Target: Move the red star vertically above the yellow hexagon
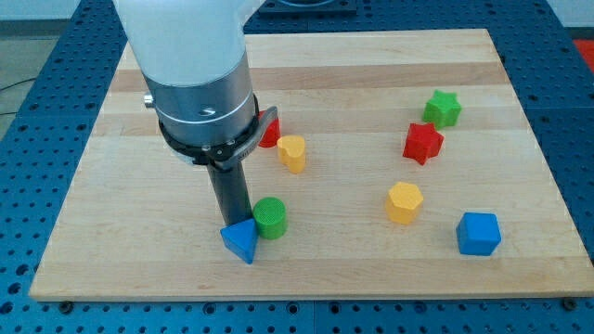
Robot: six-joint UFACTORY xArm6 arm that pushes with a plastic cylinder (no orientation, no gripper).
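The red star (422, 142) lies right of the board's middle. The yellow hexagon (405, 202) lies just below it and slightly to the left. My tip (232, 223) is far to the view's left of both, at the lower middle-left of the board. It stands right behind the blue triangular block (241, 241) and next to the green cylinder (271, 217). Whether the tip touches them cannot be told.
A green star (443, 109) lies above the red star. A blue cube (478, 233) sits at the lower right. A yellow block (293, 153) and a red block (270, 133), partly hidden by the arm, lie near the middle. The wooden board (111, 213) rests on a blue table.
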